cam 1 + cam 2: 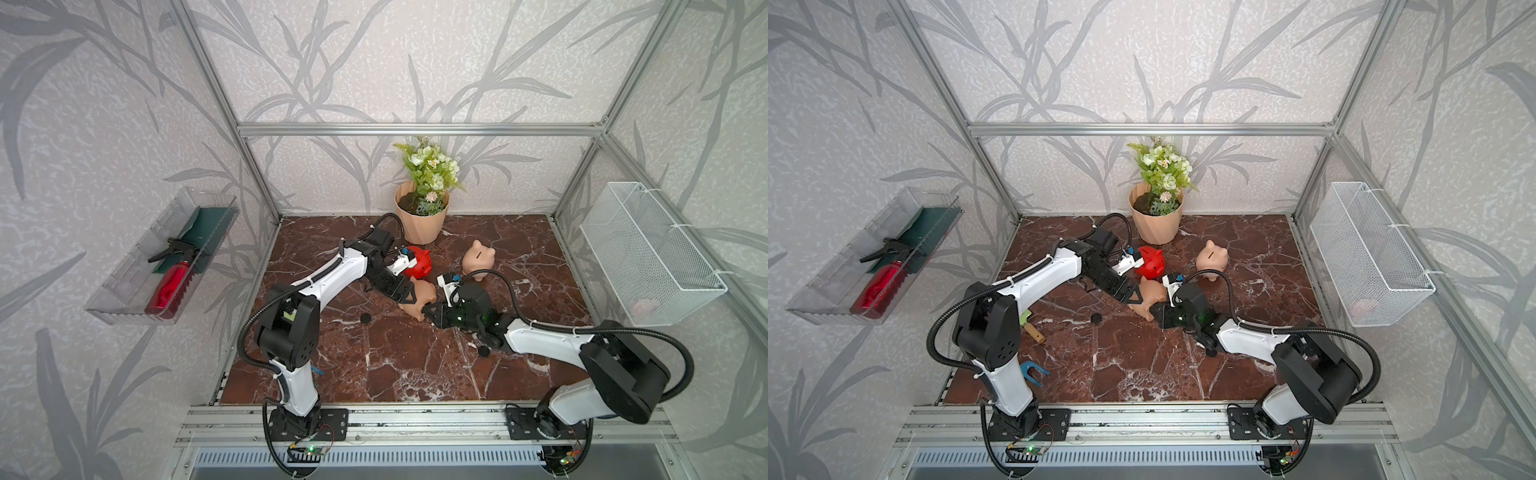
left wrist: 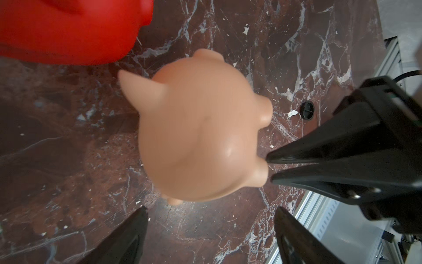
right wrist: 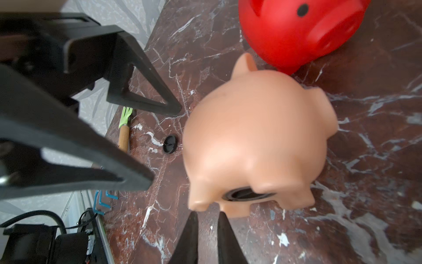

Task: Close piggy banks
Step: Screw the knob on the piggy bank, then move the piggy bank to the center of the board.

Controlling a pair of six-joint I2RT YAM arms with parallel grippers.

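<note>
A peach piggy bank (image 1: 424, 296) (image 1: 1152, 293) lies tipped on the marble floor between my two grippers. A dark ring (image 3: 249, 194) shows in its belly hole. My left gripper (image 2: 211, 209) (image 1: 409, 296) is open wide, and the pig (image 2: 198, 128) lies just ahead of its fingertips. My right gripper (image 3: 208, 213) (image 1: 426, 311) stands open by a narrow gap at the pig's feet (image 3: 235, 209), with nothing between its fingers. The red piggy bank (image 1: 419, 262) (image 3: 292, 34) stands right behind. Another peach piggy bank (image 1: 478, 257) stands upright to the right.
Two loose black plugs lie on the floor, one (image 1: 365, 318) at the front left and another (image 1: 483, 351) beside the right arm. A flowerpot (image 1: 422, 224) stands at the back wall. A small rake (image 1: 1032, 328) and a blue tool (image 1: 1030, 372) lie near the left arm.
</note>
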